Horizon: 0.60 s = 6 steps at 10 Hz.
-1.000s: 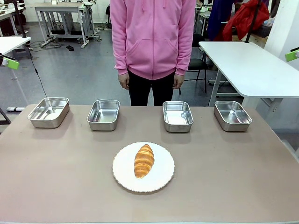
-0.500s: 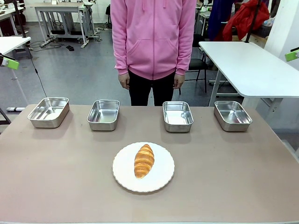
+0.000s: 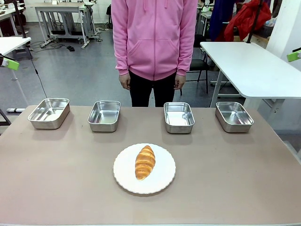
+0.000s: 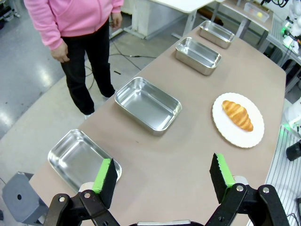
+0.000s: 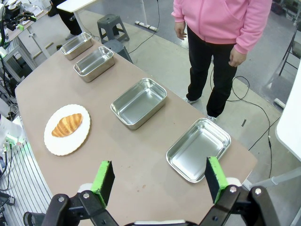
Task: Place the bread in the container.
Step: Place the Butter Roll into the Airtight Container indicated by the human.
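While the bread point(image 3: 145, 162) lies on the white plate point(image 3: 164, 181) at the middle of the tabletop point(image 3: 56, 179), your left end effector point(image 4: 162, 172) and right end effector point(image 5: 159, 176) hang above it, both spread wide and holding nothing. Four steel containers point(image 3: 103, 127) line the far edge before the person point(image 3: 154, 37).

The front view sits at the table's point(image 3: 56, 188) near edge and faces straight across to the person point(image 3: 154, 42) at the far side, with four steel pans point(image 3: 104, 126) in a row mid-frame. The left wrist view hangs high off one end, looking down the table's length over the left gripper point(image 4: 162, 162) at the bottom edge. The right wrist view does likewise from the opposite end, over the right gripper point(image 5: 159, 162). All three share the pans, the plate point(image 3: 162, 181), the croissant point(image 3: 145, 162) and the person.
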Motion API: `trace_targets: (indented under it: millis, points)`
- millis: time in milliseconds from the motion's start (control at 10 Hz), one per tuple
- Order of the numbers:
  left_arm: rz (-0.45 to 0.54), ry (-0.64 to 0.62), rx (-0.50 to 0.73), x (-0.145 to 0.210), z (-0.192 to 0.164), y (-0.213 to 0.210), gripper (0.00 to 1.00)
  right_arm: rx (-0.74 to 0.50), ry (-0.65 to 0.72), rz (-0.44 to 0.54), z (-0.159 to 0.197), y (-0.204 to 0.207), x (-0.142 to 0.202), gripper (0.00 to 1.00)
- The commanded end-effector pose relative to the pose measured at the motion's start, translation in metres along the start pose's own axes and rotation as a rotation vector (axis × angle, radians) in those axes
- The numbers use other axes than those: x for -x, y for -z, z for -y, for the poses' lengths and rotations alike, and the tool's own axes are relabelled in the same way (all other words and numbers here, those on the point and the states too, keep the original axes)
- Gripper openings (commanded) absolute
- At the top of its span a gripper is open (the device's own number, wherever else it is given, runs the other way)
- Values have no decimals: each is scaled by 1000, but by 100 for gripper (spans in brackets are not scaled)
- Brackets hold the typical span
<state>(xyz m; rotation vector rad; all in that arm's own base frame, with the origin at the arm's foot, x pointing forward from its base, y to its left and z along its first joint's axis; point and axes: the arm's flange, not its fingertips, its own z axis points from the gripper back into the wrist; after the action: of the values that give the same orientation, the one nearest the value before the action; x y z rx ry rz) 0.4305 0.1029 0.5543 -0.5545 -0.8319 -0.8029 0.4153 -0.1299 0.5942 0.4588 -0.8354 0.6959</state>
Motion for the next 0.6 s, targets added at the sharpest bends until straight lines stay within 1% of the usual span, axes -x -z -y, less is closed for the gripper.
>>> trace_targets:
  millis: [0, 500]
  points:
    - [4, -3, 6, 1, 0, -1, 100, -6, -7, 8, 0, 0, 0, 100]
    - [4, -3, 6, 1, 0, -1, 100, -6, -7, 8, 0, 0, 0, 100]
